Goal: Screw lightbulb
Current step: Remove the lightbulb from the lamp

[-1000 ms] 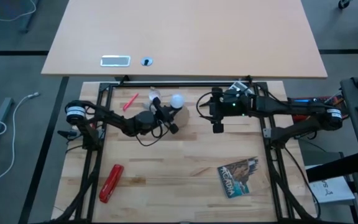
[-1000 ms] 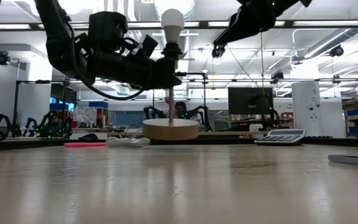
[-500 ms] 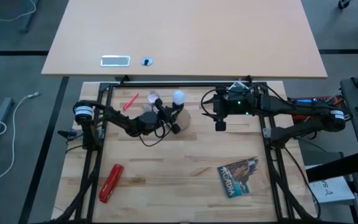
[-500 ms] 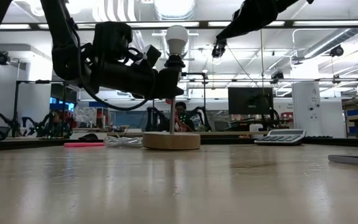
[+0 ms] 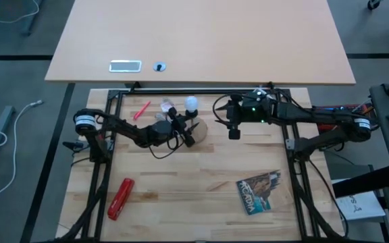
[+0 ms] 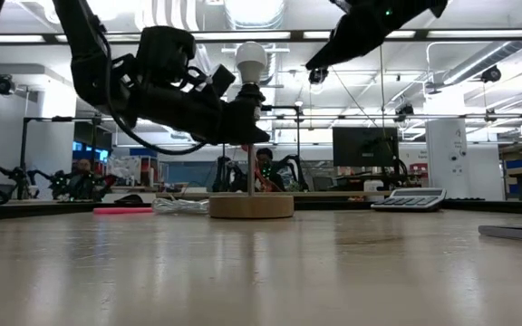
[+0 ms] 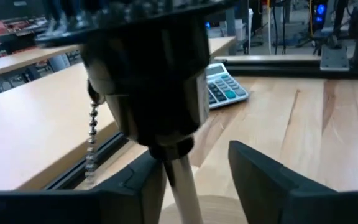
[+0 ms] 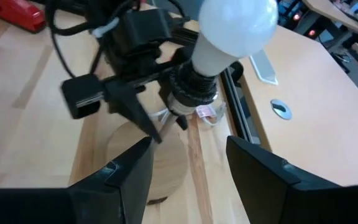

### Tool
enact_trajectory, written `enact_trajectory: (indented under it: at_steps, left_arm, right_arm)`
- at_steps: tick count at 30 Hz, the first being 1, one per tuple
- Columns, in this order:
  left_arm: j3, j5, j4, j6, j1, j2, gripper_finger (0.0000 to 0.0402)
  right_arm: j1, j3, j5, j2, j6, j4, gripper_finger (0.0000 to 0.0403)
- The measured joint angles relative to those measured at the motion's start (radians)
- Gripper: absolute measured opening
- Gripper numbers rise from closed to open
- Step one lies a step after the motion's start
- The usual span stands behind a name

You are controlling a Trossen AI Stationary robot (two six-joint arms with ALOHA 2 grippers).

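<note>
- Since a second ago the lamp stand has settled back onto the tabletop [image 5: 201,175], and the left gripper [image 5: 186,129] has loosened its clench on the thin stem below the socket [image 7: 148,87]; its jaws now stand released on either side of it.
- The lightbulb [image 8: 232,28] sits upright in the black socket, above the round wooden base [image 6: 251,206], near the far edge of the tabletop.
- The right gripper [image 5: 234,131] hovers just beside and above the bulb, jaws spread and grasping nothing.
- The step in hand looks like turning the bulb home: the right jaws must come around the white head and twist while the left steadies the socket.
- A pull chain [image 7: 92,134] hangs beside the socket and the metal frame rail [image 5: 194,91] runs close behind; open room lies towards the near side.
</note>
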Motion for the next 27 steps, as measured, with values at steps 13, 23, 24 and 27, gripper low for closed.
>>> enact_trajectory:
  at_steps: [13,23,24,27]
  left_arm:
    - [-0.003,0.051,-0.558,-0.126,-0.030,-0.299,0.0216]
    - [-0.043,-0.042,-0.715,-0.228,-0.098,-0.544,0.0143]
    - [-0.048,-0.082,-0.672,-0.209,-0.101,-0.550,0.0125]
    - [-0.077,-0.159,-0.525,-0.149,-0.105,-0.553,0.0057]
  right_arm:
    - [-0.081,0.000,0.000,0.035,0.009,0.059,0.0198]
    - [-0.085,-0.091,-0.107,0.045,0.042,0.294,0.0038]
    - [-0.085,-0.103,-0.108,0.045,0.052,0.322,0.0020]
    - [-0.085,-0.134,-0.106,0.047,0.099,0.417,0.0011]
